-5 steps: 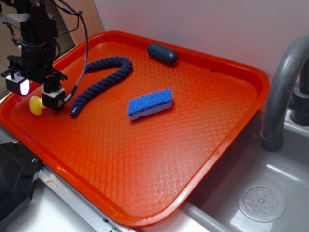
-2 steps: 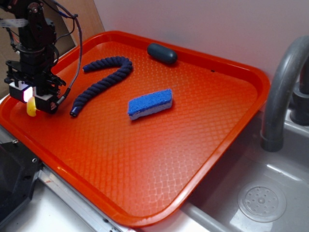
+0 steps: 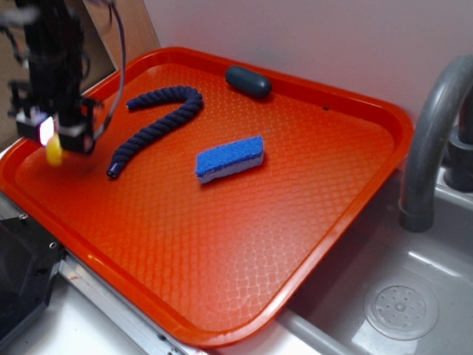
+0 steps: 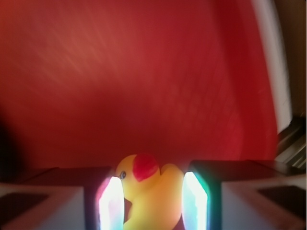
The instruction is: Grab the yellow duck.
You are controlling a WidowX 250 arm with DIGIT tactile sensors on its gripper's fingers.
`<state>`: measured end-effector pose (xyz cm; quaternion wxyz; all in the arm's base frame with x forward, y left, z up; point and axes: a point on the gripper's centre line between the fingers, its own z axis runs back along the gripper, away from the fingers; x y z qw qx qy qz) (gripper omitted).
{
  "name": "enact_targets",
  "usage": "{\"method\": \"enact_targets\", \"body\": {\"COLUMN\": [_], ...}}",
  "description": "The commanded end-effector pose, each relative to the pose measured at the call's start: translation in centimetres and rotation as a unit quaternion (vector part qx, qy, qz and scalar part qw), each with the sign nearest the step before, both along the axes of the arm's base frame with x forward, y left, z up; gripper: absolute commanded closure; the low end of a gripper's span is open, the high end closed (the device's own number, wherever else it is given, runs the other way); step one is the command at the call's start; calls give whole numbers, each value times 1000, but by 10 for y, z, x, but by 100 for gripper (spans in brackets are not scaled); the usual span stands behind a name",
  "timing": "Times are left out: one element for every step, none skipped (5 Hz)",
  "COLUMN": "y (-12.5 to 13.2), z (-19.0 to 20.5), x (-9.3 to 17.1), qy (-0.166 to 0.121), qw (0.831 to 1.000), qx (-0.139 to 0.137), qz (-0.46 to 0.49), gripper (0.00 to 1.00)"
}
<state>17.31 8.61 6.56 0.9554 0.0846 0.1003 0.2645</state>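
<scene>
Clearly the yellow duck [image 4: 146, 194] sits pinched between the two glowing fingers [image 4: 111, 203] of the gripper [image 3: 52, 135], held just above the tray [image 3: 222, 244] near its left edge. It looks light, hollow and soft, so it should give under the squeeze; its glossy, rounded skin could let it squirt out. The hold is across the body's flanks, below the head, which seems the sound place. A blue sponge [image 3: 230, 158] and dark rope [image 3: 151, 126] lie well apart.
</scene>
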Motion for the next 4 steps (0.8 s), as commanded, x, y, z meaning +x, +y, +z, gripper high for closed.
{"method": "enact_targets", "body": {"y": [-41,-79,-106,-108], "z": [99,133,155,148], "x": [17,-3,-29,-26], "qy": [-111,-142,-169,-141], "qw": [991,977,963,959], "qx": [-71,-113,-134,-155], "qz": [-31,-111,-160,-188], "gripper": [100,100,100,100]}}
